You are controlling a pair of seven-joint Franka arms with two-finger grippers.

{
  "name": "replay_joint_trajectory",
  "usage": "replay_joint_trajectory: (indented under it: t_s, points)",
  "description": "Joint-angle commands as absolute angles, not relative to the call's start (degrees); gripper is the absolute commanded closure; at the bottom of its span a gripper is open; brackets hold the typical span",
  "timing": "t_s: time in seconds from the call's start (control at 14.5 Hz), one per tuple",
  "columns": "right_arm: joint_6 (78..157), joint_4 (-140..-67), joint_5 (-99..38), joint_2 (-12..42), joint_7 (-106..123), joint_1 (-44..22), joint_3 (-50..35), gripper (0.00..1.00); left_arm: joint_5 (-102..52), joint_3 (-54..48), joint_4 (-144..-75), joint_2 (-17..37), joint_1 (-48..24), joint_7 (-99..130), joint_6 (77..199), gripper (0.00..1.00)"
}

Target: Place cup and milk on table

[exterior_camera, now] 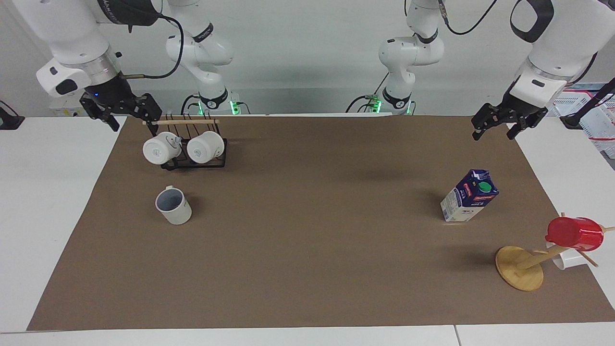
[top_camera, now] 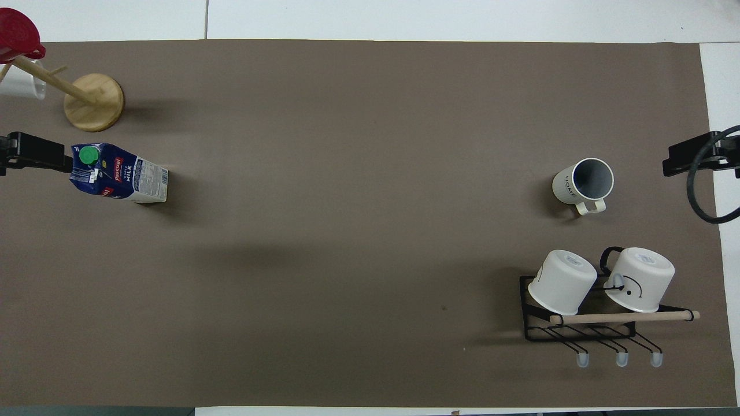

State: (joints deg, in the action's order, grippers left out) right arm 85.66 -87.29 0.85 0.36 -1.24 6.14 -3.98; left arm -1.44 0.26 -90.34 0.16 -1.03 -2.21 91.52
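Observation:
The cup (exterior_camera: pixel 173 205) (top_camera: pixel 583 182), off-white with a grey-blue inside, stands upright on the brown mat of the table (exterior_camera: pixel 307 230) (top_camera: pixel 347 202) toward the right arm's end. The milk (exterior_camera: pixel 470 196) (top_camera: pixel 118 174), a blue and white carton with a green cap, stands upright on the mat toward the left arm's end. My right gripper (exterior_camera: pixel 133 126) (top_camera: pixel 694 159) hangs open and empty over the mat's edge beside the mug rack. Over the mat's edge at the other end hangs my left gripper (exterior_camera: pixel 494 133) (top_camera: pixel 34 153), also open and empty, above and clear of the milk.
A black wire rack (exterior_camera: pixel 192 161) (top_camera: pixel 578 329) holding two white mugs sits nearer the robots than the cup. A wooden mug tree (exterior_camera: pixel 520 268) (top_camera: pixel 93 101) carrying a red cup (exterior_camera: pixel 574 233) and a white mug stands farther from the robots than the milk.

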Motion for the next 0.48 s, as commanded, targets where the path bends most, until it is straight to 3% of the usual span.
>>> replay_joint_trajectory:
  t_s: [0.0,0.41]
  points:
    - [86.93,-89.38,0.44,-1.23,-1.41,6.68,-4.13,0.00,-2.37,0.44,-91.14,-0.18,-0.79,-3.08,92.81,0.00]
    - [87.19,-89.47,0.26,-1.23,-1.40,7.56,-4.13,0.00,-2.37,0.44,-92.72,-0.79,-1.41,-2.72,93.69,0.00]
